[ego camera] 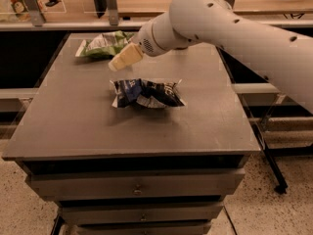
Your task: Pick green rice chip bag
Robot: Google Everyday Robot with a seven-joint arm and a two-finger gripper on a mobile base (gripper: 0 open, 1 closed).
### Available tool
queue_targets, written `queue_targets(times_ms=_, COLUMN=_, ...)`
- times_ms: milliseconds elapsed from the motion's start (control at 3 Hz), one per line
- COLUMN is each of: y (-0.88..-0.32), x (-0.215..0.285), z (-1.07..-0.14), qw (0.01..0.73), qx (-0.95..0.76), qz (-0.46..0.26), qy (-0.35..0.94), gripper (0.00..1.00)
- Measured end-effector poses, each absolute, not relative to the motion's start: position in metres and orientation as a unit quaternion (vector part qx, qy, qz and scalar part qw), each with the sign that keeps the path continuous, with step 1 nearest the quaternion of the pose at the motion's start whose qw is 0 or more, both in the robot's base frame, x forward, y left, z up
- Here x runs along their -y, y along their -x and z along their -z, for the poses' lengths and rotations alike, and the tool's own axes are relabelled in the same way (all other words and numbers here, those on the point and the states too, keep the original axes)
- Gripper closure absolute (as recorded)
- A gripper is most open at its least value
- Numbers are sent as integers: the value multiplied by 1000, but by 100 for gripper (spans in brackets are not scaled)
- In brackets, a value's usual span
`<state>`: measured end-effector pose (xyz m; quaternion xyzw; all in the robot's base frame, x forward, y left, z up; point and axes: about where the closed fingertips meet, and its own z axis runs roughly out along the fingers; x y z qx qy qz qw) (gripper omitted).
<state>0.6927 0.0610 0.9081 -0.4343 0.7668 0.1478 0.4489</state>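
Gripper (pixel 119 62) beside far-edge green bag (pixel 100 45)

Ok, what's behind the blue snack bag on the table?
Behind the blue snack bag, near the far edge of the table, lies the green chip bag. The gripper hangs between them and hides the green bag's right end.

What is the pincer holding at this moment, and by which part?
Nothing. The cream pincer hangs over the grey table, just beside the shiny green foil snack bag, which lies on the tabletop ungrasped.
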Motion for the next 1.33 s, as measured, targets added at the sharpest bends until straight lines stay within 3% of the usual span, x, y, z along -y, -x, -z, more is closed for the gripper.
queue_targets(times_ms=667, y=-761, x=-52, z=-899, qw=454, qx=-768, qz=-206, qy=402, gripper=0)
queue_targets(times_ms=1333, y=-787, x=-65, z=-886, qw=449, qx=-739, qz=-170, qy=473, gripper=0)
